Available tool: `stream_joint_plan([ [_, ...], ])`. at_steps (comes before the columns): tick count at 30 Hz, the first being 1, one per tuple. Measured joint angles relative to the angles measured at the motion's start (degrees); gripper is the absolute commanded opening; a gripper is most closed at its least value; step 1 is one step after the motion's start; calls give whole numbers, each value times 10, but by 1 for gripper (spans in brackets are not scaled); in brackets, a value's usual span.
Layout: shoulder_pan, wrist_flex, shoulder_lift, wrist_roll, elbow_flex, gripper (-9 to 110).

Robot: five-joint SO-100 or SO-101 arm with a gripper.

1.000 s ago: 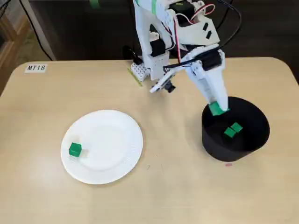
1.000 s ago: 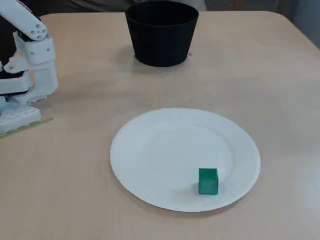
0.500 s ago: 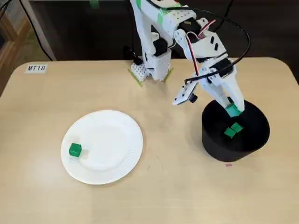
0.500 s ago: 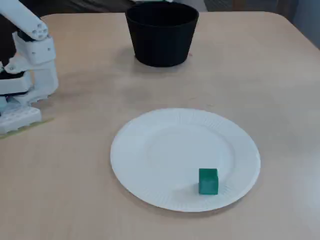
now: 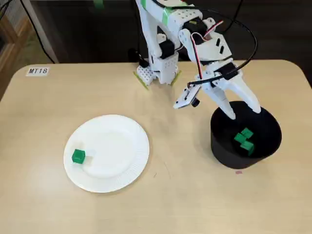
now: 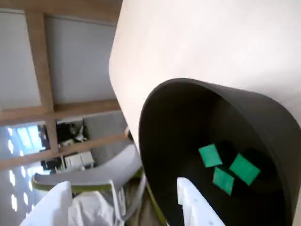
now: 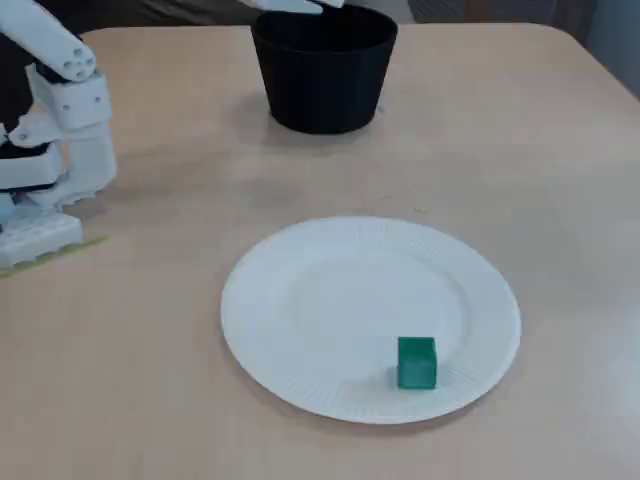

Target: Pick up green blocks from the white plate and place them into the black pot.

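Three green blocks (image 5: 239, 138) are lying in the black pot (image 5: 222, 152), so the gripper (image 5: 243, 113) is hanging above it, spread and empty.

In a fixed view, the plate (image 5: 117, 146) lies lower left, one block (image 5: 78, 156) on its left part; the pot (image 5: 225, 153), right, holds three blocks (image 5: 239, 138).

Light wooden table (image 5: 185, 200), white plate (image 5: 119, 146), black pot (image 5: 228, 155), arm base (image 5: 157, 74)
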Motion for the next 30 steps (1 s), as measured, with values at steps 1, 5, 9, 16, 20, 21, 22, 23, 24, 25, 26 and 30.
stream_joint_plan([
  [1,1,0,0,1,0,-2],
  [5,43,47,18,5,0,-2],
  [9,143,136,44,-2,-26,-2],
  [16,392,301,-42,-88,-133,-2],
  [20,533,338,-129,-118,-178,-2],
  [21,557,345,-153,-125,-193,-2],
  [22,577,353,-178,-134,-213,-2],
  [23,593,365,-204,-142,-235,-2],
  [24,606,379,-236,-148,-259,-2],
  [25,615,393,-265,-155,-286,-2],
  [26,622,409,-296,-161,-315,-2],
  [30,640,462,-400,-185,-428,-2],
])
